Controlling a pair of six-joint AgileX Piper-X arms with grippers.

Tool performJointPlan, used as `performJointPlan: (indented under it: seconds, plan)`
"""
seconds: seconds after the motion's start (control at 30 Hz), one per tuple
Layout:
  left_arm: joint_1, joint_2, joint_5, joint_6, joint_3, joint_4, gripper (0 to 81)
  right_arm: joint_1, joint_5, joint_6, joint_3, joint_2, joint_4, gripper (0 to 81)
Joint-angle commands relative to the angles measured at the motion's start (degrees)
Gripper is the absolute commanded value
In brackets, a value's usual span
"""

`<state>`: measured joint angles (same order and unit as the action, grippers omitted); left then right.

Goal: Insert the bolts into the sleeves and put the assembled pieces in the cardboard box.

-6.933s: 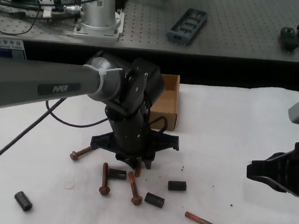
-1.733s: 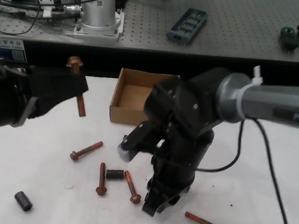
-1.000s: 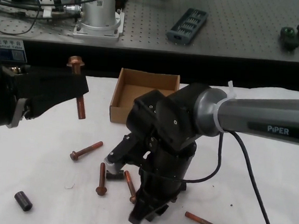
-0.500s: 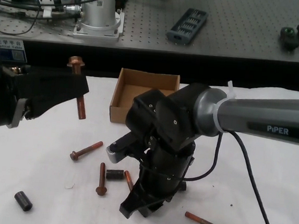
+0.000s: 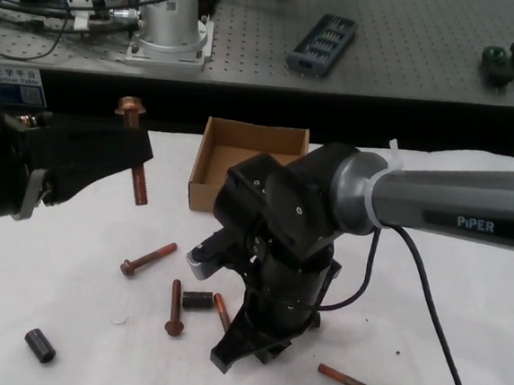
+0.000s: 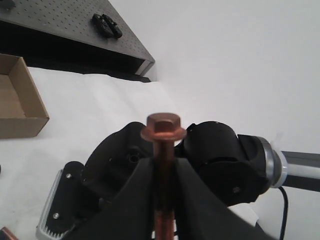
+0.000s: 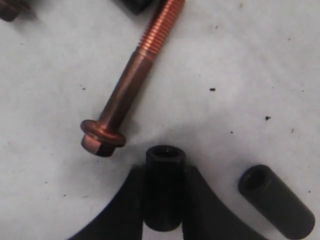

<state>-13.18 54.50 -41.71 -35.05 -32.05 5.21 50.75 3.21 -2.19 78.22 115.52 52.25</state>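
Your left fingers [image 6: 131,200]: clamped on bolt [image 6: 163,150], held above desk [image 5: 77,294]. Long axis upright, head up, thread down. Bolt copper-coloured, flanged hex head. Your right fingers [image 7: 117,215]: closed on black sleeve [image 7: 165,192], low at desk, well apart rightward. Sleeve bore must meet thread, I judge.

Bright, diffuse light throughout; the white cloth [image 5: 460,336] glares pale, almost featureless; only soft, faint shadows hug the loose bolt [image 7: 125,90].
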Motion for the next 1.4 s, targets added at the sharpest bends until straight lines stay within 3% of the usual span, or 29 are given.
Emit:
performJointPlan:
  seconds: [0.0,0.17,0.43,0.7,0.93,1.1,1.37]
  plan:
    - [0.09,-0.65,1.54,0.79,-0.26,1.35,0.6,-1.12,-1.78,-0.41,-0.18,-0.32,1.58,7.0]
    - [-0.05,1.14,2.06,2.64,-0.26,1.61,0.6,-4.1,-8.6,-0.41,-5.09,-6.4,-3.76,7.0]
    - [-0.34,9.38,1.92,-2.87,-0.26,17.64,0.6,-10.44,-20.06,-0.41,-20.96,-21.88,-28.11,7.0]
    - [-3.17,19.51,0.16,-12.74,-0.93,32.82,0.6,-15.51,-39.49,-3.97,-25.37,-27.1,-38.25,7.0]
    - [-4.86,25.47,-0.8,-17.02,-4.1,38.57,0.6,-18.0,-44.2,-7.6,-31.3,-27.35,-43.55,7.0]
    - [-6.14,28.52,-1.58,-17.64,-5.35,38.58,0.6,-18.58,-49.94,-1.01,-32.85,-27.35,-50.04,7.0]
    - [-8.47,29.42,-4.87,-17.77,-5.32,38.58,0.6,-18.58,-56.53,2.19,-32.85,-27.35,-55.3,7.0]
